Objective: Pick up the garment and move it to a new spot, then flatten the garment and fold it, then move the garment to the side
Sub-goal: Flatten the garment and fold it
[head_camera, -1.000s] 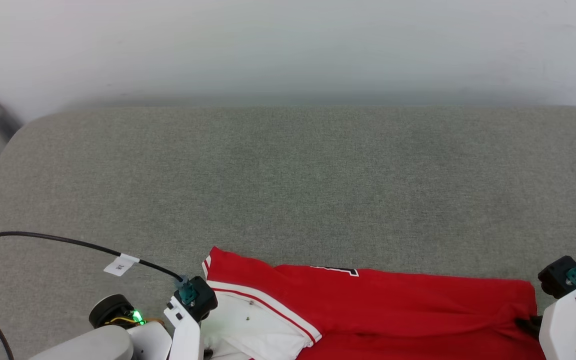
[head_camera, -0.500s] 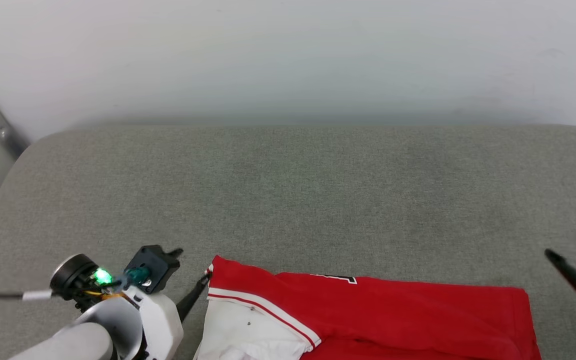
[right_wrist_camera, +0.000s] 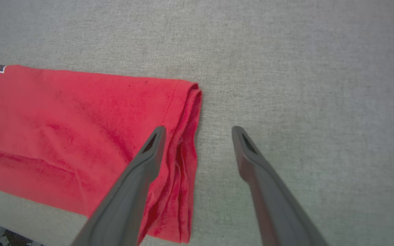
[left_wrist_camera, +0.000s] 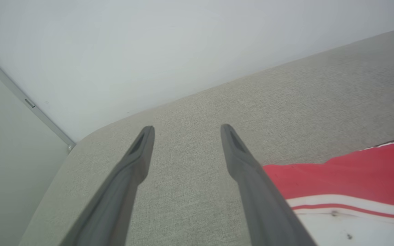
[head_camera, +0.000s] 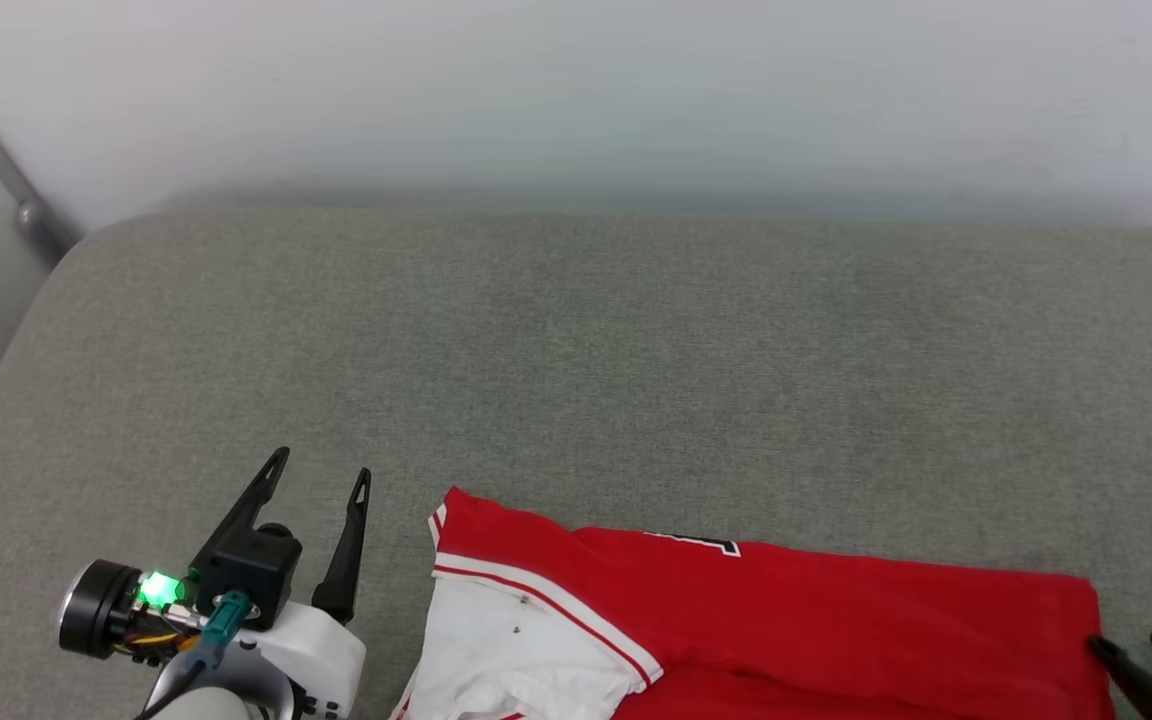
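Garment runs off the bottom edge, while left gripper and right gripper, clamped a second ago, now gape empty.

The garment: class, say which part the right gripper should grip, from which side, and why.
Probably the stacked right edge of the garment, approached from the bare cushion side. Layers bunch into a ridge there, and it lies between the open fingers of the right gripper.

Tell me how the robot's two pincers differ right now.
The left pincer stands beside the garment, by its white sleeve; the right pincer sits at its red end. The left pincer's wrist shows in the head view; the right pincer's fingertips just enter the corner. Both are open, holding nothing.
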